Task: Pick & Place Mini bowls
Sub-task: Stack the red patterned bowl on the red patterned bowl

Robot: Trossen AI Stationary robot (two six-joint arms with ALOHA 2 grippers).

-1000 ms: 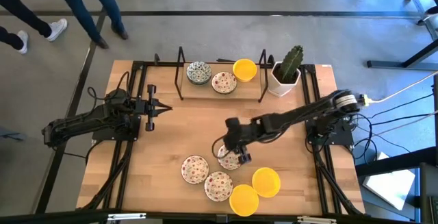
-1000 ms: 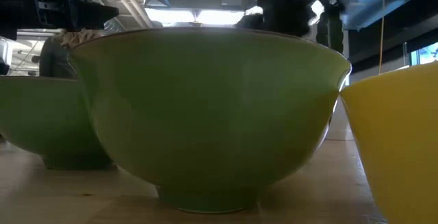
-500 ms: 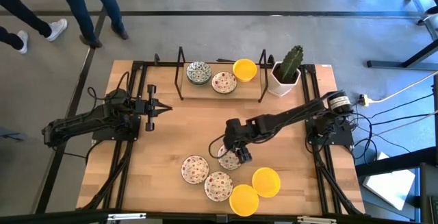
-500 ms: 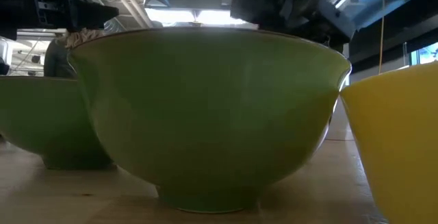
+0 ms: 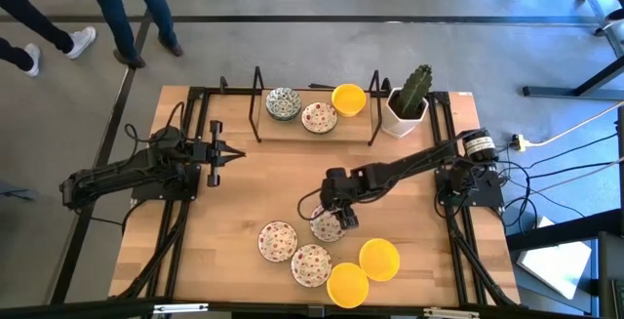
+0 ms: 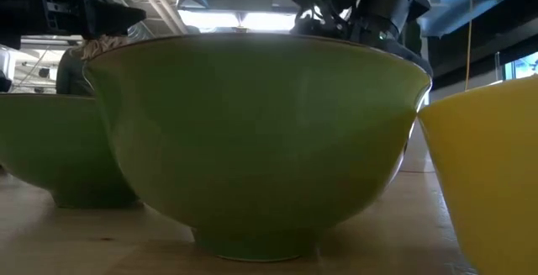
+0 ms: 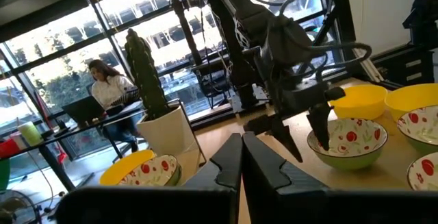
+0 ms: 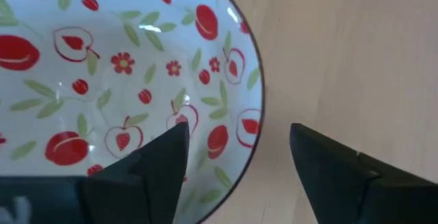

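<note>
Three bowls sat on the rack (image 5: 312, 136), five remained on the worktop (image 5: 244, 187) – right gripper (image 5: 337, 218) fingers spread wide astride the rim of a red-speckled bowl (image 5: 326, 225), not yet gripped – left gripper (image 5: 237, 152) pinched shut, idle.

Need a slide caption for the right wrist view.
Open right gripper straddling the rim of a red-speckled mini bowl on the wooden table.
</note>
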